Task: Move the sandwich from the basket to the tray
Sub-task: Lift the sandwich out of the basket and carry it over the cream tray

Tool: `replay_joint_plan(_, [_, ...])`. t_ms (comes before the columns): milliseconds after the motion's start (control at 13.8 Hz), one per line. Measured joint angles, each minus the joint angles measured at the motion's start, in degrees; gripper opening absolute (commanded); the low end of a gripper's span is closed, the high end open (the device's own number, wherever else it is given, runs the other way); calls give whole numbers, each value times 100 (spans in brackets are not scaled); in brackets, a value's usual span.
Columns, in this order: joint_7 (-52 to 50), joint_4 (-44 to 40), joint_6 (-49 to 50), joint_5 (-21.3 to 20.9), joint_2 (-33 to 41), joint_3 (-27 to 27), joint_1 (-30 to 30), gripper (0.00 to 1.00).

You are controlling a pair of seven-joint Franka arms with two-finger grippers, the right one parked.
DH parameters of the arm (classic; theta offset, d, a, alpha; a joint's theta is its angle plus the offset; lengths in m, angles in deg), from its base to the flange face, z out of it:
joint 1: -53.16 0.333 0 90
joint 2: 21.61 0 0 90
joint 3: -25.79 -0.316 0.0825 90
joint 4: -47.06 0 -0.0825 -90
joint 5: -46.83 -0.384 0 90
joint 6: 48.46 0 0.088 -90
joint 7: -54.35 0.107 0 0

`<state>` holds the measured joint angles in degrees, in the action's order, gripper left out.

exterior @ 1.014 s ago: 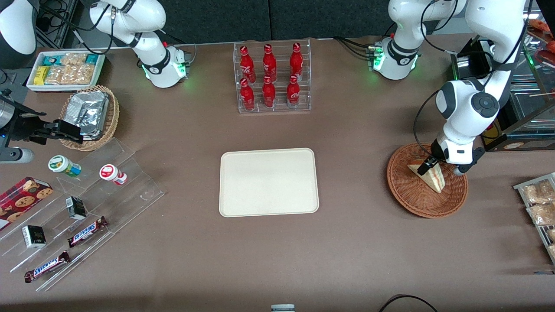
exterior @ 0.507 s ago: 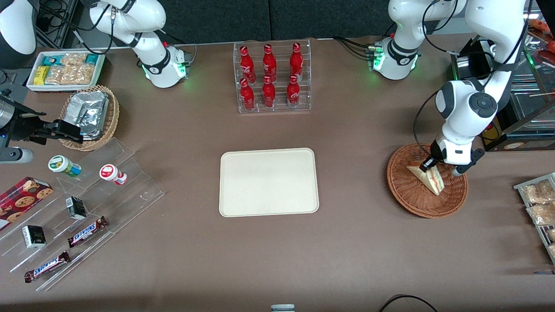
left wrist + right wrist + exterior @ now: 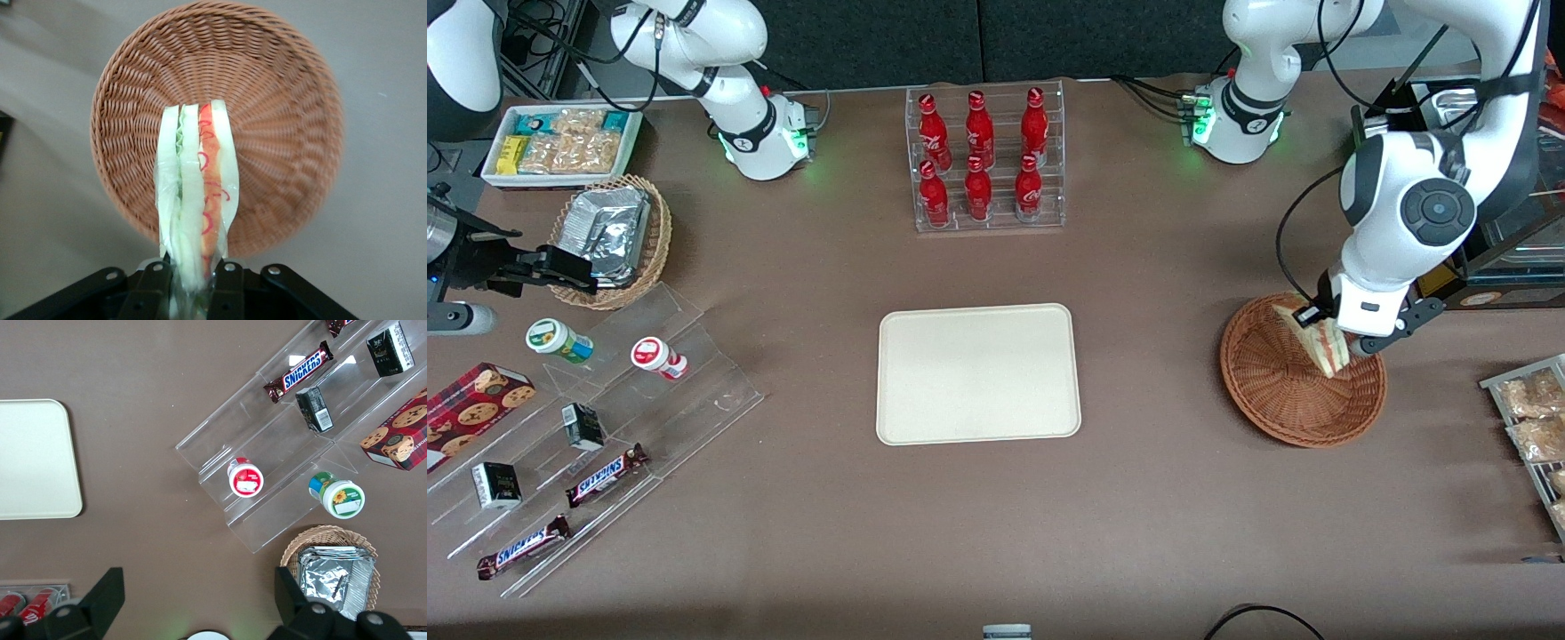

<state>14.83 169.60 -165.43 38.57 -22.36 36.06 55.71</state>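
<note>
The pincer (image 3: pixel 190 280) is clamping the sandwich (image 3: pixel 195 200) above the basket (image 3: pixel 280 120); pale bread slices are showing green and red-orange filling, all in clear wrap.

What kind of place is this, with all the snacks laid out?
Probably a mock snack shop built for robot practice: red soda bottles in a clear rack, Snickers bars on acrylic steps. The left arm's tool holds a sandwich above a wicker basket, with a tray nearby.
</note>
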Motion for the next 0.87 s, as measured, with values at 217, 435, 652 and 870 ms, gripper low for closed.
replay_joint_plan(217, [-164, -907, 744, 252, -45, 616, -44, 3])
replay_joint_plan(435, [-338, -1379, 771, 573, -251, 1305, -71, 3])
replay_joint_plan(652, [-579, -1905, 728, 618, -761, 1838, -263, 3])
replay_joint_plan(870, [-776, -2378, 341, 586, -1391, 1899, -927, 3])
